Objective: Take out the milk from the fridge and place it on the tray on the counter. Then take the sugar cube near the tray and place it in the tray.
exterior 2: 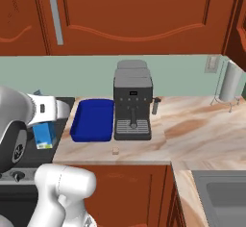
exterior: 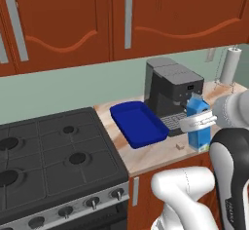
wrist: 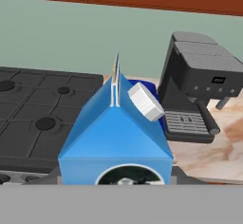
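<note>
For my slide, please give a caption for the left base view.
The pincer holds the milk carton in front of the counter, short of the blue tray.

Even, bright rendered light fills the kitchen; shadows are faint, with no glare, and edges look slightly soft.

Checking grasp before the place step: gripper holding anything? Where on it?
Yes. The gripper holds the milk, with its fingers across the upper body, just below the gabled top. The carton is upright, carried in the air, not yet over the tray.
</note>
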Robot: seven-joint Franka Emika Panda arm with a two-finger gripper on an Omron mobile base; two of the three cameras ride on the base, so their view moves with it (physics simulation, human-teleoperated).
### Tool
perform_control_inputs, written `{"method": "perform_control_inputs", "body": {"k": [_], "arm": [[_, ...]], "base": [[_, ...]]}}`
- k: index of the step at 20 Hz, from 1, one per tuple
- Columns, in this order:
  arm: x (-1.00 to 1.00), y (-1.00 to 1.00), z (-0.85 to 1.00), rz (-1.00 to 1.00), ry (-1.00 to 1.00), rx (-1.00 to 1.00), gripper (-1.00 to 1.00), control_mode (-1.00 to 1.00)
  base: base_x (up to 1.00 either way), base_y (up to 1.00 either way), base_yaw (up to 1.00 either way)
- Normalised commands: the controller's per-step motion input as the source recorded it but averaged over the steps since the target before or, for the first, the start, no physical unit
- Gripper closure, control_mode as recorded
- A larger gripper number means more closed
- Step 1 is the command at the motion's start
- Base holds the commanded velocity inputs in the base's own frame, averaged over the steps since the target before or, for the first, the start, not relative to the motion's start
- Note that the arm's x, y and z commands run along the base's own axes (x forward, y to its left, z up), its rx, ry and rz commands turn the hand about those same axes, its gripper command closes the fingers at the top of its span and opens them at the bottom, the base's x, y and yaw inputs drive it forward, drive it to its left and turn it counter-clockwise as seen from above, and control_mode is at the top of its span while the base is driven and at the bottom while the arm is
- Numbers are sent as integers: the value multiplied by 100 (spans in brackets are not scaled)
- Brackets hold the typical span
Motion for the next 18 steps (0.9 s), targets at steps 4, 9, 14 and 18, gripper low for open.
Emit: {"method": "perform_control_inputs", "body": {"k": [4,9,14,18], "arm": [[0,0,0,0,0,0,100,100],[0,0,0,0,0,0,100,100],[0,0,0,0,0,0,100,100],[0,0,0,0,0,0,100,100]], "base": [[57,31,4],[88,0,21],[59,0,27],[3,0,4]]}}
